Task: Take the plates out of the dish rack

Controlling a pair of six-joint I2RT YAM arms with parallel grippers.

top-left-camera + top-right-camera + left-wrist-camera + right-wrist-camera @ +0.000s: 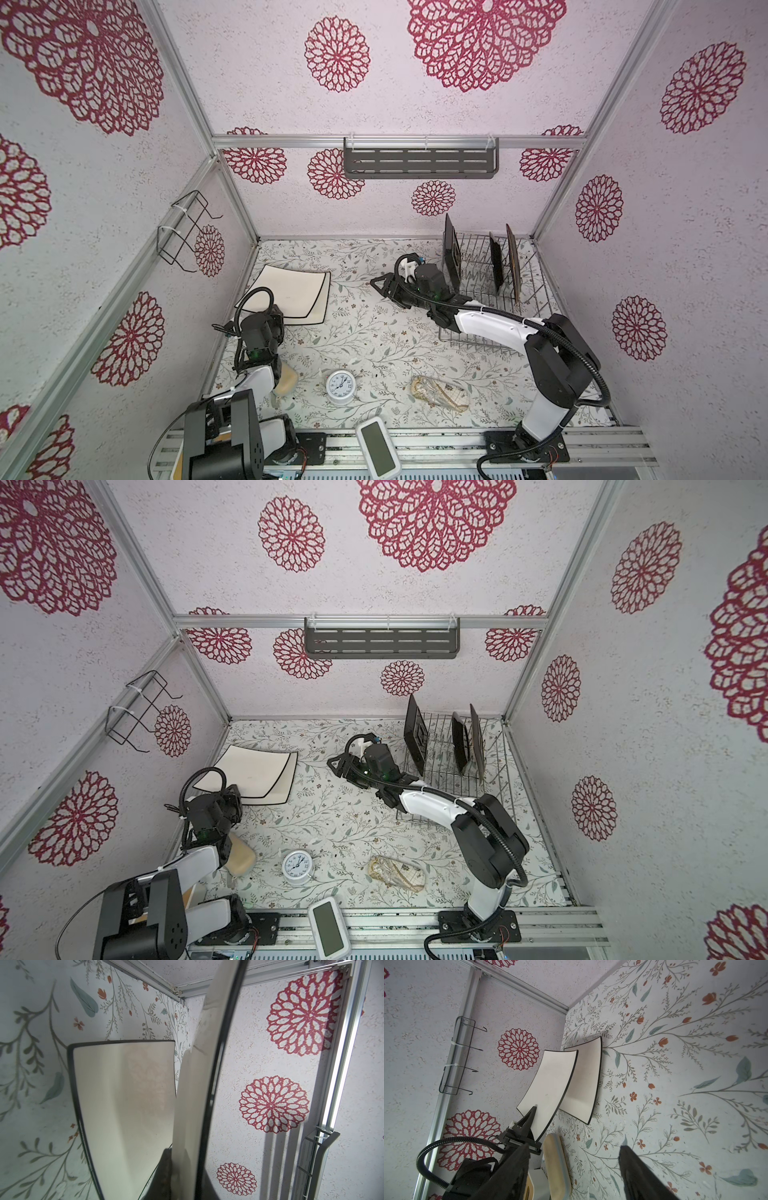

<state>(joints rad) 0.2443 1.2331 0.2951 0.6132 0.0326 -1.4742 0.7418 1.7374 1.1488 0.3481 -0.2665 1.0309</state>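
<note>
Two white plates [291, 291] out left, three plates [452, 257] standing in the dish rack [478, 249] right.
Your left gripper [534, 1118] is squeezing one white plate [550, 1088] tilted over the other; your right gripper [379, 288] is hanging open, holding nothing.

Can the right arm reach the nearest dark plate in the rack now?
Probably yes: right gripper is empty, jaws open, close beside that dark plate, nothing between them, though it points away from the dish rack.
</note>
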